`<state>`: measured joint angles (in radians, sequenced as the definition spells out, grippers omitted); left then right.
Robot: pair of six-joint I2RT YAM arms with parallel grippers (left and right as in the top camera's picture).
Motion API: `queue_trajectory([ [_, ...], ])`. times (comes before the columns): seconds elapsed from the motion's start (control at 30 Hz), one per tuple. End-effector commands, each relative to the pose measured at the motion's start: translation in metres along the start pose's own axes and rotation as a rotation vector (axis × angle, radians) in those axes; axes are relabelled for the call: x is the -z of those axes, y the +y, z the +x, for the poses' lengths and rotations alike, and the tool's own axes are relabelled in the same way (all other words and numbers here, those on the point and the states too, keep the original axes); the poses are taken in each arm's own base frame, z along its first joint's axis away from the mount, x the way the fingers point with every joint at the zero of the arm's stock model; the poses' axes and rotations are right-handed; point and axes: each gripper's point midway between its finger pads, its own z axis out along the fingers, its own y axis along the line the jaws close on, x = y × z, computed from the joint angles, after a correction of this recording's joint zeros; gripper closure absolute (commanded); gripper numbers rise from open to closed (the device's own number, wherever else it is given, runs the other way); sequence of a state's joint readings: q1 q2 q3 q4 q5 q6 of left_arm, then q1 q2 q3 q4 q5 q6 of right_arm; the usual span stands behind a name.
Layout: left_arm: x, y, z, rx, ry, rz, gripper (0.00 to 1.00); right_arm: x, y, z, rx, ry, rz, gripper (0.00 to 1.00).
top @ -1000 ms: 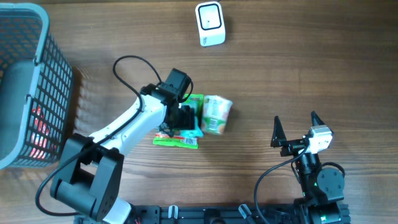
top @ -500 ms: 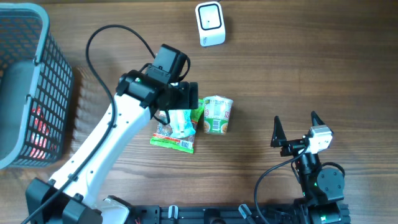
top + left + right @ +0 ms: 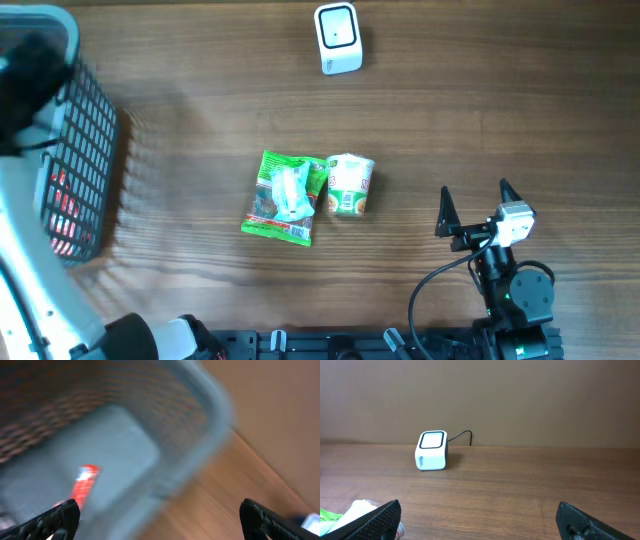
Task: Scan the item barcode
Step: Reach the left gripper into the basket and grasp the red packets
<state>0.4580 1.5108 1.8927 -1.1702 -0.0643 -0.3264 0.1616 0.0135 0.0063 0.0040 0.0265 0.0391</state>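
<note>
A green snack packet lies flat mid-table, with a small green-and-white cup on its side touching the packet's right edge. The white barcode scanner stands at the far edge and also shows in the right wrist view as the scanner. My left arm is a blur at the far left. Its gripper hangs open and empty over the basket. My right gripper rests open and empty near the front right, with the cup just left of its left finger.
The grey mesh basket stands at the table's left end, with a red item inside, which the left wrist view shows as a red item on the basket floor. A black cable runs behind the scanner.
My left arm has swung from the packet and cup at mid-table to the far left over the basket, leaving both items on the table. The right arm has not moved.
</note>
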Motion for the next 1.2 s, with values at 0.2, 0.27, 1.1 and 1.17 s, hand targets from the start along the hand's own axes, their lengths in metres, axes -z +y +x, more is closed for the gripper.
queue_trajectory([
  [0.2,-0.079,0.138,0.057,0.147,0.323,-0.294,0.00,0.000,0.001,-0.002,0.010,-0.009,-0.005,0.00],
  [0.27,-0.099,0.148,0.093,0.114,0.443,-0.314,0.00,0.000,0.001,-0.002,0.010,-0.009,-0.005,0.00],
  [1.1,-0.193,0.196,0.215,-0.152,0.729,-0.302,0.57,0.000,0.001,-0.002,0.010,-0.009,-0.005,0.00],
  [1.17,-0.195,0.194,0.205,-0.152,0.701,-0.297,0.69,0.000,0.001,-0.002,0.011,-0.009,-0.005,0.00],
])
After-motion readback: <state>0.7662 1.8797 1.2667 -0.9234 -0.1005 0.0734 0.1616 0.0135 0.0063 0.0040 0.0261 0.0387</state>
